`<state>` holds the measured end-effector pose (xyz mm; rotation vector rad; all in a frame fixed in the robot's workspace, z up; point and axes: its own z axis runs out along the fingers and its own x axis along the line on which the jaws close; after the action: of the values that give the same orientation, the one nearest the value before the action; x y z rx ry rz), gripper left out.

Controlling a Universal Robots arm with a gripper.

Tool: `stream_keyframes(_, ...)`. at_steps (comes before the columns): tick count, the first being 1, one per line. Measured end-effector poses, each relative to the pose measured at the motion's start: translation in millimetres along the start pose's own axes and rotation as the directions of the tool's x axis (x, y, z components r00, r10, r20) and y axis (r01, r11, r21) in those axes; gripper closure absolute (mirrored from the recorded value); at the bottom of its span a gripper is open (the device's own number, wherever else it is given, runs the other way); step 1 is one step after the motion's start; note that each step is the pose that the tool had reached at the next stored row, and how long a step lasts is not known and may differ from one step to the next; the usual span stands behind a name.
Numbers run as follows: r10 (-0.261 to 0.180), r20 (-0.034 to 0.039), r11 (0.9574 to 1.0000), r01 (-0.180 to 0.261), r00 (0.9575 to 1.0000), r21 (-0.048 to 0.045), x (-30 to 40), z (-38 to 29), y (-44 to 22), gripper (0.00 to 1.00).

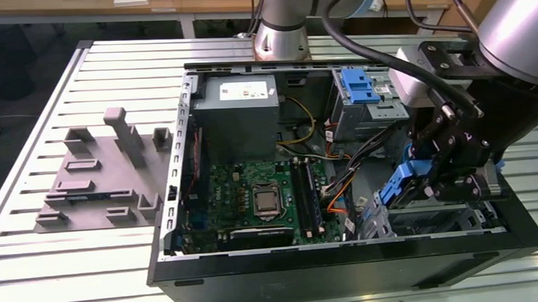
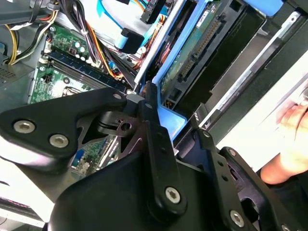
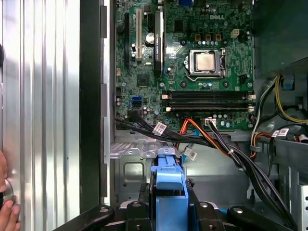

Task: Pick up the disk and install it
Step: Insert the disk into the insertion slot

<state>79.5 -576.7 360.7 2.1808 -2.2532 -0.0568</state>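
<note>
At the near corner of the open computer case [image 1: 345, 262], on the exterior view's right, the gripper [image 1: 436, 185] is clamped on the disk [image 1: 400, 185], with its fingers closed against the blue handle. To the exterior view's left of it lies the green motherboard [image 1: 262, 198]. Farther back sit the grey power supply [image 1: 240, 105] and the drive cage [image 1: 366, 100] with its blue latch. A grey fixture [image 1: 100, 177] rests on the slatted table [image 1: 40, 266].
</note>
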Motion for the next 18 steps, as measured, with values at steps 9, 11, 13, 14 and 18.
stream_keyframes(9,0.000,0.0004,1.0000,0.000,1.0000,0.0002,0.1,0.6,-0.1,0.62)
stream_keyframes(11,0.000,0.0006,1.0000,0.000,1.0000,0.0000,0.1,0.7,-0.1,0.56)
stream_keyframes(13,0.000,0.0001,1.0000,0.000,1.0000,0.0000,0.0,0.5,-0.1,0.56)
stream_keyframes(14,0.000,0.0001,1.0000,0.000,1.0000,0.0000,0.0,0.5,-0.1,0.56)
stream_keyframes(18,0.000,0.0000,1.0000,0.000,1.0000,0.0000,0.0,0.7,0.0,0.56)
